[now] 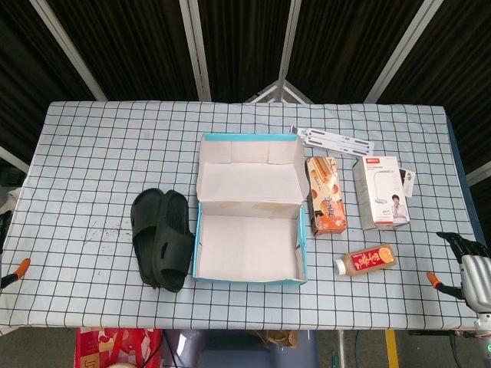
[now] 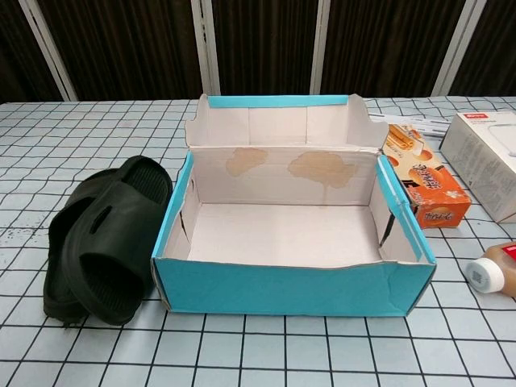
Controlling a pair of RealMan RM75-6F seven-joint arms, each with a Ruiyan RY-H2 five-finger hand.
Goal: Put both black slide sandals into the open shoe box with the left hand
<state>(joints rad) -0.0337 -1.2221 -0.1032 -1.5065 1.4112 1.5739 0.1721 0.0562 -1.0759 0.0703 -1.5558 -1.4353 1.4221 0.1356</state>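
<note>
Biggest thing here is the table [image 1: 92, 138] with its checked cloth, and dead centre on it sits the open shoe box [image 1: 249, 264], teal outside, lid flipped up at the back, nothing inside yet. Both black slide sandals [image 1: 162, 238] sit just to the left of the box, one leaning over the other in a stacked pair, the nearer one touching or almost touching the box's left wall in the chest view. Their long axis runs roughly front to back, parallel to that wall, so the trip into the box looks like a short sideways hop to the right over the low wall.

The left hand is only partly visible, in the head view. Only an orange fingertip and a dark finger at the far left table edge in the head view, the rest cut off, but the fingers are apart. Sandals are on the left side anyway, so that arm is the nearer one.

The right hand [image 1: 469, 257] sits off the table's right edge, holding nothing, fingers looking slightly curled; hard to say more.

Right of the box: a white carton [image 1: 381, 192], an orange snack box [image 1: 326, 195], a small bottle [image 1: 365, 260] lying down. None of it is between sandals and box.
</note>
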